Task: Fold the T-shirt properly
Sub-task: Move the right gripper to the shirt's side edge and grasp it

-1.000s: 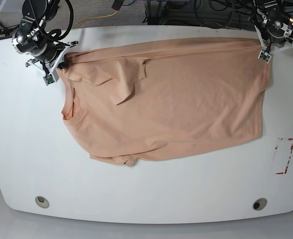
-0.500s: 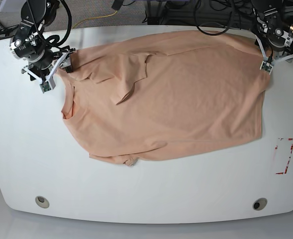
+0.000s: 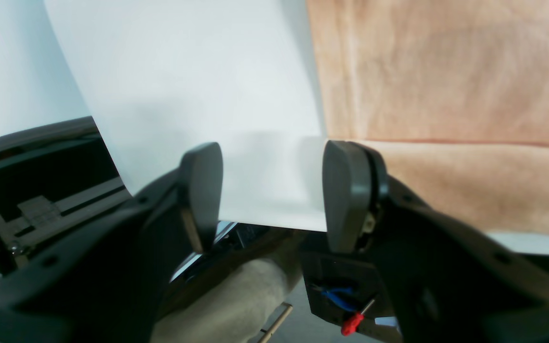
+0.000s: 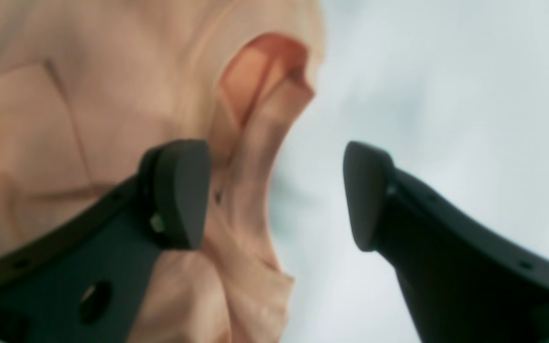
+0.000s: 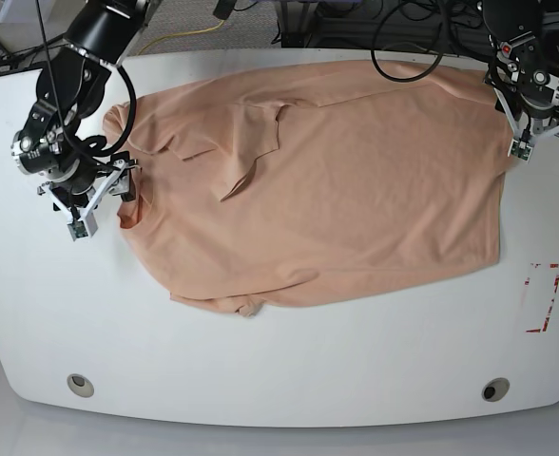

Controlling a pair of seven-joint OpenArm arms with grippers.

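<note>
White table (image 5: pixel 289 370) with rounded corners, spanning nearly the whole base view. Spread flat across its upper half, the peach T-shirt (image 5: pixel 356 190), reaching from the left side almost to the right edge, with the collar opening at the left, a folded-over flap of cloth near the upper left, and a small bunched sleeve at the lower hem. Right gripper (image 4: pixel 274 195) low over the table just beside the collar at the shirt's left edge, jaws spread wide, nothing between them; one fingertip (image 4: pixel 179 190) over the cloth, the other over bare table, with a raised fold of collar rising between and beyond them in the blurred wrist view. Left gripper (image 3: pixel 274 190) at the far right corner of the shirt near the table's back edge, jaws likewise spread apart and empty, one fingertip (image 3: pixel 346 190) just at the cloth's edge, the other over bare white surface. Red-outlined rectangle mark (image 5: pixel 543 297) near the table's right edge, well apart from the shirt. Two small round grommets (image 5: pixel 81 385) near the front edge, one toward each corner.
</note>
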